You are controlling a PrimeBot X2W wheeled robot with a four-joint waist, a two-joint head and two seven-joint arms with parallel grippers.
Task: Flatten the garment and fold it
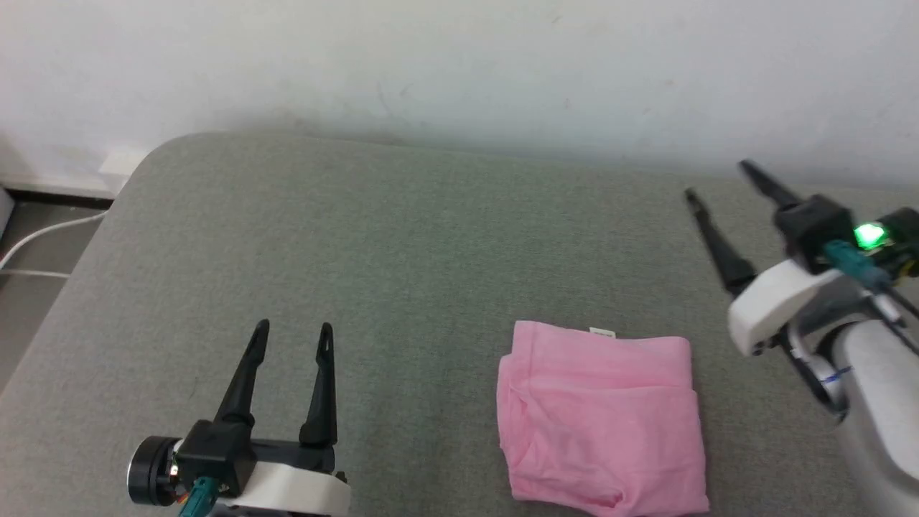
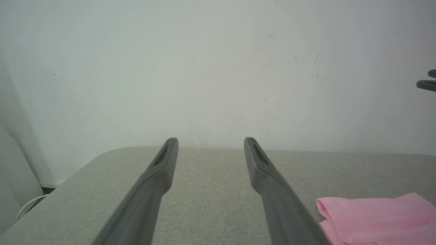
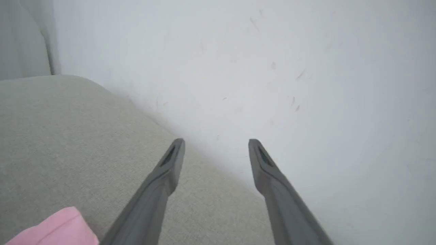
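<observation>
The garment (image 1: 602, 420) is a light pink bundle folded into a rough rectangle, lying on the grey cushioned surface (image 1: 402, 244) at the lower middle right, with a small white label at its far edge. Its corner shows in the left wrist view (image 2: 374, 217) and in the right wrist view (image 3: 54, 229). My left gripper (image 1: 293, 330) stands open over the cushion, well left of the garment, with nothing between its fingers. My right gripper (image 1: 718, 179) is open too, raised to the right of and beyond the garment, tilted toward the wall, holding nothing.
A white wall (image 1: 459, 64) runs close behind the cushion's far edge. The cushion's rounded corner (image 1: 154, 154) is at the far left, with floor and a white cable (image 1: 36, 248) beyond it.
</observation>
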